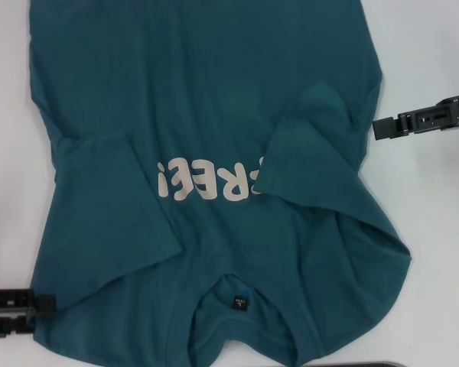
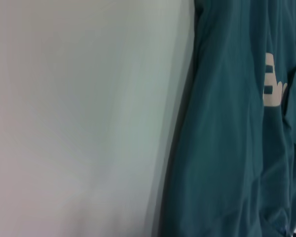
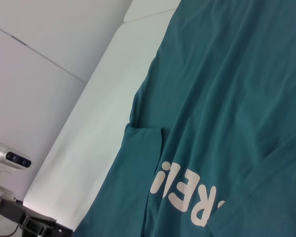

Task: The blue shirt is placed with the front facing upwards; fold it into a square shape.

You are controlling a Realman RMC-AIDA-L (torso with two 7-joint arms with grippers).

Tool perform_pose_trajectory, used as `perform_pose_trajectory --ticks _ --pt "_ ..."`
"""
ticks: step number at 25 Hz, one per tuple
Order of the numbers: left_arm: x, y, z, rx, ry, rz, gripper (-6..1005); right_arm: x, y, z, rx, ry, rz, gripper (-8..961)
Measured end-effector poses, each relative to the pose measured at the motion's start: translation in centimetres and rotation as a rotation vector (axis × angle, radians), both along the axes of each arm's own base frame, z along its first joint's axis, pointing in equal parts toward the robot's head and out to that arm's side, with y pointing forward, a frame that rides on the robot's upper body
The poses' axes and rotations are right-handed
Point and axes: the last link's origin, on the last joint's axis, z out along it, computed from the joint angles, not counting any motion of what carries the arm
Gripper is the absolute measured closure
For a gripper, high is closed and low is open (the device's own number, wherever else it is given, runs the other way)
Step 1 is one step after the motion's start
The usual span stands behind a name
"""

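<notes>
The blue shirt (image 1: 214, 99) lies flat on the white table, front up, with its collar and small black neck label (image 1: 239, 303) at the near edge. Both short sleeves are folded inward over the chest; the one on the right (image 1: 321, 145) covers part of the cream letters (image 1: 210, 180). My left gripper (image 1: 38, 307) sits low at the near left, touching the shirt's shoulder edge. My right gripper (image 1: 379, 127) hovers just off the shirt's right side, level with the folded sleeve. The left wrist view shows the shirt's side edge (image 2: 227, 148); the right wrist view shows the chest and letters (image 3: 187, 197).
White table (image 1: 436, 229) surrounds the shirt on both sides. The shirt's hem runs out of the head view at the far side. A dark strip (image 1: 367, 365) lies along the near edge. A pale wall (image 3: 39, 59) stands beyond the table.
</notes>
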Motion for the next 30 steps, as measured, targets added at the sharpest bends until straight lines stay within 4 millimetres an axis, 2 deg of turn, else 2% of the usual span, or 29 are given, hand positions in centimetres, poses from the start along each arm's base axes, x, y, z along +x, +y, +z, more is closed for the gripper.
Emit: perform_pose_trajectory --ticks 12,18,30 --pt "0.9 1.6 -0.1 0.009 -0.005 -0.026 220 0.0 0.0 0.0 0.0 0.0 0.0 74" --pt "1.0 1.7 -0.3 0.004 -0.002 -0.031 221 0.0 0.0 0.0 0.0 0.001 0.001 74" --pt "0.3 1.6 0.9 0.065 0.027 -0.004 219 0.0 0.1 0.0 0.002 0.0 0.001 75"
